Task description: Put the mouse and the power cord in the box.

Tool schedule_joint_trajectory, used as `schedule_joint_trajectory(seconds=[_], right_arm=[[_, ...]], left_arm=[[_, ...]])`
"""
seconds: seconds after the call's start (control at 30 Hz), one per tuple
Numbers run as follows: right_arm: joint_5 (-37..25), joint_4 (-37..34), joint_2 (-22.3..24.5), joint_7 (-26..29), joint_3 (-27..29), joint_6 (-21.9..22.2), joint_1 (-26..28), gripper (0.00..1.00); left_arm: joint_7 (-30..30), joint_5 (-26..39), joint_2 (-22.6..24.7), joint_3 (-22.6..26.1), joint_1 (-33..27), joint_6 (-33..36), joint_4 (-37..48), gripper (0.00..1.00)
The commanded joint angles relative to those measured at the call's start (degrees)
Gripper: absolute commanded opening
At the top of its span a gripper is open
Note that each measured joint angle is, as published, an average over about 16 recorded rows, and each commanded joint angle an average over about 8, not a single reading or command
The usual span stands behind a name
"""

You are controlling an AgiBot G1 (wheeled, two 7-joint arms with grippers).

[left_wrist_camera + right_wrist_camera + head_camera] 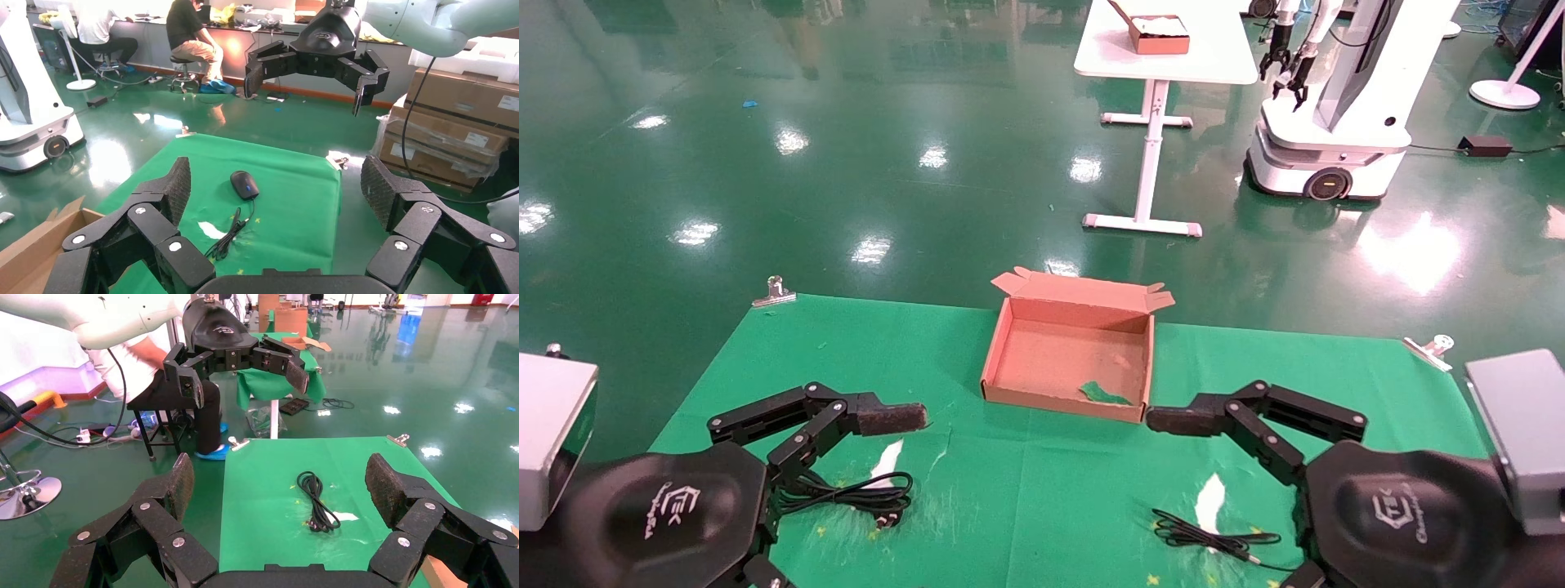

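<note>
Left hand spread apart, over the power cord; right hand spread apart, over the mouse — box between them.

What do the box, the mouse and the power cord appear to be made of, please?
The box: plain brown cardboard, matte, with folded flaps. The mouse: probably hard plastic, glossy black, catching a highlight. The power cord: likely rubber or soft plastic sheathing, dull black, bending in loose loops.

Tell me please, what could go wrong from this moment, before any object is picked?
1. The mouse drags a thin loose cable; it might snag on the box wall or hang outside.
2. The power cord lies in loose loops; a grasp by the open left claw may catch one loop and leave the plug trailing.
3. The open right claw sits near the box corner and could push it.
</note>
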Motion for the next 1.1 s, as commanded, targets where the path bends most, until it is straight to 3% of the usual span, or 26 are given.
schedule_joint_trajectory(seconds=[0.03, 1.1], right_arm=[[0.0, 0.0, 0.0, 0.0, 0.0, 0.0, 0.0, 1.00], [0.0, 0.0, 0.0, 0.0, 0.0, 0.0, 0.0, 1.00]], left_arm=[[0.0, 0.0, 0.0, 0.0, 0.0, 0.0, 0.0, 1.00], [0.0, 0.0, 0.0, 0.0, 0.0, 0.0, 0.0, 1.00]])
